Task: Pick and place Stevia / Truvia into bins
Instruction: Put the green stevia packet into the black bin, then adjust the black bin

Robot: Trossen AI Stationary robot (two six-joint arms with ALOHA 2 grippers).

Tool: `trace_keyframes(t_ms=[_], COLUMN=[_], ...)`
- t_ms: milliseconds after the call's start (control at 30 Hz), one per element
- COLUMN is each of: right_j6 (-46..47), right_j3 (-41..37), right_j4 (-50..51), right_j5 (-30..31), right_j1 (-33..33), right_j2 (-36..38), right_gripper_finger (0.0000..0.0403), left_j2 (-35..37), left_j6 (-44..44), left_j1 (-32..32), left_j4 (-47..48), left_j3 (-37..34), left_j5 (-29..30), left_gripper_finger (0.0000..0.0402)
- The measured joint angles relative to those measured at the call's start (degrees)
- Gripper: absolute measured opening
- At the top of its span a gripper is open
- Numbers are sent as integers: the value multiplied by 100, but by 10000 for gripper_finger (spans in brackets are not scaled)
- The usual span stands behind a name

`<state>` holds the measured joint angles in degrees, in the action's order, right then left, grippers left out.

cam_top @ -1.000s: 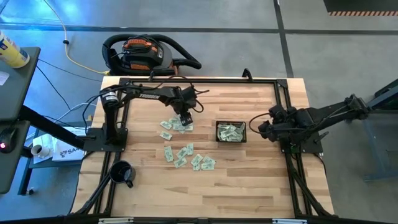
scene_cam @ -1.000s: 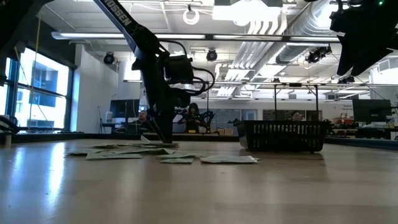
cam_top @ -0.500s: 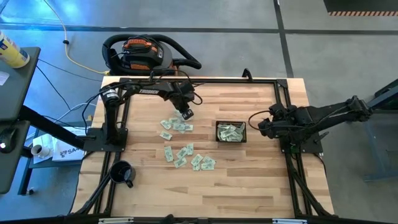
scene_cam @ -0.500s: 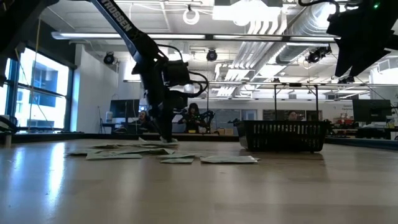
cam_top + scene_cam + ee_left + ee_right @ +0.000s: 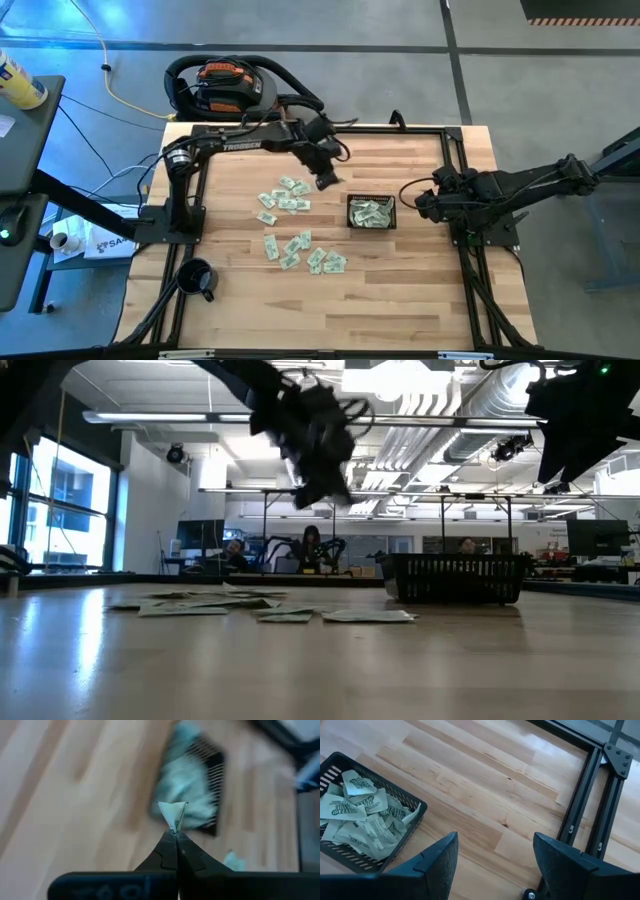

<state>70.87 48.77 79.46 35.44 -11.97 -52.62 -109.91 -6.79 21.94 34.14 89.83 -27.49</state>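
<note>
Loose sachets (image 5: 296, 245) lie flat and scattered on the worktop (image 5: 400, 300). Just beyond them, the left gripper (image 5: 326, 181) hangs high, jaws clamped on one sachet (image 5: 173, 814) standing on edge. Beside it sits the black basket (image 5: 371, 213), part full. The right gripper (image 5: 420, 208) waits past it, jaws apart.

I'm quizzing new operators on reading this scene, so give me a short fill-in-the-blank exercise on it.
1. The left gripper is shut on a ____.
2. The black basket already holds several ____.
3. The right gripper waits beside the basket with its fingers ____.
4. The round black mug stands at the table's ____ side.

Missing words: sachet; sachets; open; left
</note>
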Motion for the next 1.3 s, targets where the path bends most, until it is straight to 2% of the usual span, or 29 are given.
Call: trace_keyframes(t_ms=[133,267,400,467,600,733,1067,1300], right_j6=[-38,-161,-295,-266,-200,-190,-232,-341], right_j3=[0,0,2,2,2,2,2,2], right_j4=[-3,-214,-606,-625,-625,-632,-607,-557], right_j5=[-2,65,264,253,167,168,256,397], right_j1=[-2,-153,-411,-476,-570,-610,-610,-606], right_j2=[0,4,7,8,7,9,9,9], right_gripper_finger=[249,249,249,249,249,249,249,249], left_j2=[-29,-409,-934,-1169,-1413,-1430,-1561,-1515], left_j6=[7,-223,-385,-453,-527,-308,-144,-7], left_j1=[-466,-930,-1241,-1351,-1498,-1572,-1557,-1559], left_j4=[-723,-1420,-2008,-2285,-2230,-2325,-2154,-862], left_j3=[29,27,19,81,260,364,360,760], left_j5=[53,252,524,858,1683,2111,2215,2250], left_gripper_finger=[28,43,33,29,41,66,105,140])
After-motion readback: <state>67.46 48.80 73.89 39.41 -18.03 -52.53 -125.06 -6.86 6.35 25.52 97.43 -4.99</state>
